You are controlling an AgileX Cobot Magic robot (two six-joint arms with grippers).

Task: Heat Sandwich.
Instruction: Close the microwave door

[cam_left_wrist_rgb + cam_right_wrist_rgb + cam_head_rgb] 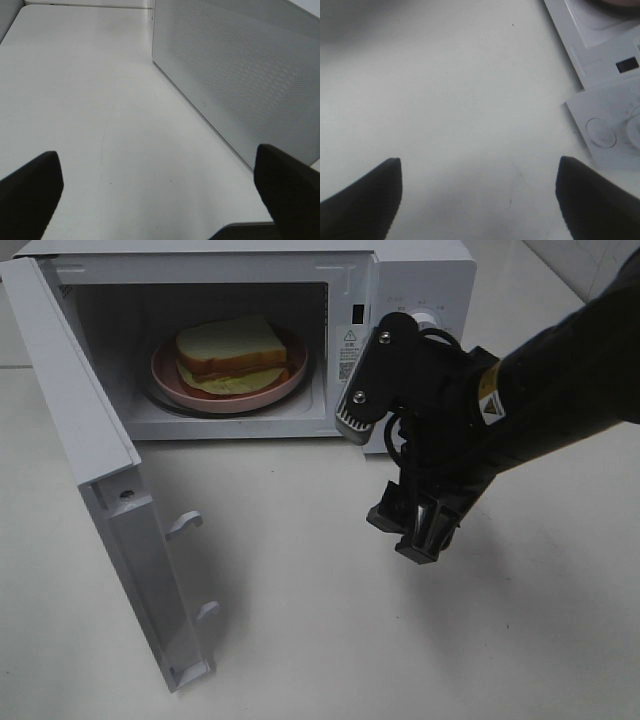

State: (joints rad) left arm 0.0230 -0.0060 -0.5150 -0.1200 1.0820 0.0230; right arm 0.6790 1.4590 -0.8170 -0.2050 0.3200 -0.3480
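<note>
Lying flat in the microwave (445,290), sandwich (232,352) spans side to side; left fingers (30,195), right fingers (365,197) wide

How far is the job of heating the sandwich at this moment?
Done: the sandwich lies on the pink plate inside the microwave. In hand: nothing; the right claw hangs open and empty before the microwave, and the left claw is open too. Left: the door stands wide open, so it must be shut and the heating started.
</note>
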